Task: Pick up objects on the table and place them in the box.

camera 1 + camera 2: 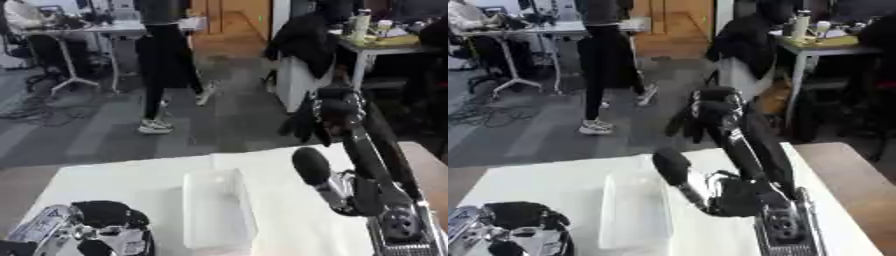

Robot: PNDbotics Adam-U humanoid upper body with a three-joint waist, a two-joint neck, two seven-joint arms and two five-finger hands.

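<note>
A clear plastic box (pixel 215 210) stands on the white table (pixel 280 220), near its middle. I make out no loose object on the table. My right arm rises from the lower right, and my right hand (pixel 328 112) hangs high over the table's far edge. Its black fingers (pixel 684 122) droop downward, relaxed, with nothing visible in them. A black rounded part on a silver stalk (pixel 311 167) juts out from that arm above the table, right of the box. My left hand (pixel 101 225), black and silver, rests at the lower left corner, left of the box.
The table's brown right edge (pixel 429 165) shows beyond the white cover. Past the far edge lies grey office floor with desks (pixel 385 47), chairs and a standing person (pixel 166 65), well away from the box.
</note>
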